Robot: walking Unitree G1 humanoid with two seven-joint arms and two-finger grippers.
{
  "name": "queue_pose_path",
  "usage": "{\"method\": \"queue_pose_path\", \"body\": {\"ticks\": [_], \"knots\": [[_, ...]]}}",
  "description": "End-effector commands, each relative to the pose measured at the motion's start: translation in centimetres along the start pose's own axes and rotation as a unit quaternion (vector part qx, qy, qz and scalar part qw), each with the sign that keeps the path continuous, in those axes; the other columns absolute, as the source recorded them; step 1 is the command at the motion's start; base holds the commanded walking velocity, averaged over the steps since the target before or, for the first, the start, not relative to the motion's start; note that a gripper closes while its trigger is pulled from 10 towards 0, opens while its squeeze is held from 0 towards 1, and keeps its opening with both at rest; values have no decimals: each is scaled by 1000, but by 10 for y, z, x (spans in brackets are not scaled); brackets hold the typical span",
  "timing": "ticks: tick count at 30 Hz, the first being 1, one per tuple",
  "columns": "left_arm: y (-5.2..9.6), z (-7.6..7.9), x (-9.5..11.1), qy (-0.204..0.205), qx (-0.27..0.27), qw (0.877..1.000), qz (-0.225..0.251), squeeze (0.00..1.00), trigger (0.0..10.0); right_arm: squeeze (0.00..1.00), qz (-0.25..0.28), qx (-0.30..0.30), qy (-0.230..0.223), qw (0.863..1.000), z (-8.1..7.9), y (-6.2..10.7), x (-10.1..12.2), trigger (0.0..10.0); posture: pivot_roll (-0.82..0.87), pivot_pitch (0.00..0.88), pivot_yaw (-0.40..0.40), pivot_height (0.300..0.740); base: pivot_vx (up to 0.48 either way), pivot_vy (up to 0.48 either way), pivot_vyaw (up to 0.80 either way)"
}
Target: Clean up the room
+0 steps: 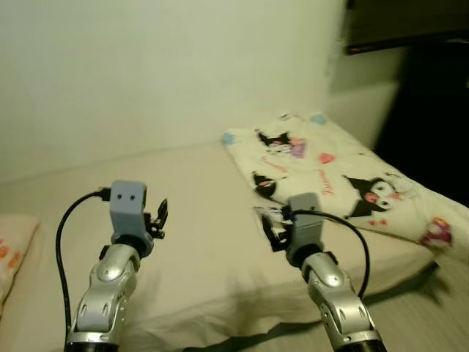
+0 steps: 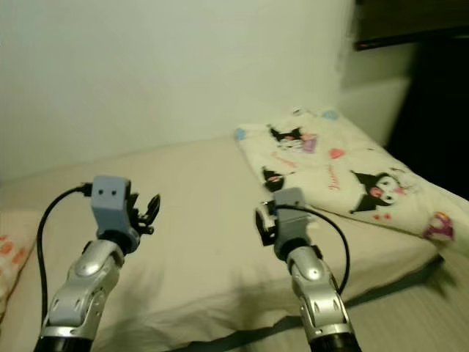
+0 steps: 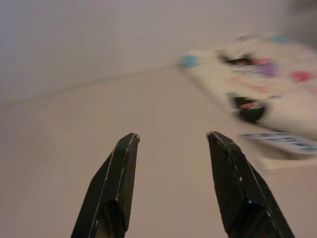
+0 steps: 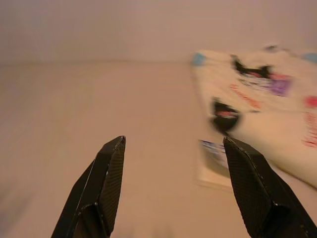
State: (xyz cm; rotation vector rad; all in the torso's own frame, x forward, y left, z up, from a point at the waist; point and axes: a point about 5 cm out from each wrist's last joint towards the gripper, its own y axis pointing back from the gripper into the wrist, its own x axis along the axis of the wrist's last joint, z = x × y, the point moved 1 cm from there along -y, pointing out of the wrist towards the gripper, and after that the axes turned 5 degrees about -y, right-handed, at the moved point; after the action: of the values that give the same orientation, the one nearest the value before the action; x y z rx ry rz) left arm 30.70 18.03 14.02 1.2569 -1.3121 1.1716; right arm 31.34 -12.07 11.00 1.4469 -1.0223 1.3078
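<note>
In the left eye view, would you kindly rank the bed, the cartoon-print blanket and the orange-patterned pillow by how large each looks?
1. Bed, largest.
2. Cartoon-print blanket.
3. Orange-patterned pillow, smallest, though cut off by the picture's edge, so its full size is unsure.

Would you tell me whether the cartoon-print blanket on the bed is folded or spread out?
Folded: the blanket lies as a compact rectangle on one part of the bed.

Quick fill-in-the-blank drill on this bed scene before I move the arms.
1. The left gripper has its fingers ____.
2. The cartoon-print blanket lies folded on the ____.
3. The small flat item lies beside the blanket, ahead of the ____ gripper.

Missing words: open; bed; right
</note>
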Motion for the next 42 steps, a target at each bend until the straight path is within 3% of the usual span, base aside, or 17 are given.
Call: {"method": "queue_pose_path", "body": {"ticks": [1,12,29,33,42], "knots": [[2,2,-6,-5,-5,1000,-14,0,10000,0,-7,0,2,1000,0,1,-4,10000,-70,25,29,740,0,0,800],[4,-1,-18,-15,5,999,-48,0,10000,0,-7,-8,4,1000,3,1,-4,10000,-71,23,28,740,0,0,800],[2,2,-16,-15,-2,999,-47,0,10000,0,-3,-21,0,1000,7,1,-3,10000,-73,14,25,740,0,0,800],[2,5,-16,-22,-11,999,-46,0,10000,0,0,-38,-33,999,11,2,-4,10000,-73,14,25,740,0,0,130],[2,9,-19,-27,-23,998,-60,0,10000,0,0,-40,-30,999,12,3,-3,10000,-77,22,33,740,0,-352,0]]}}
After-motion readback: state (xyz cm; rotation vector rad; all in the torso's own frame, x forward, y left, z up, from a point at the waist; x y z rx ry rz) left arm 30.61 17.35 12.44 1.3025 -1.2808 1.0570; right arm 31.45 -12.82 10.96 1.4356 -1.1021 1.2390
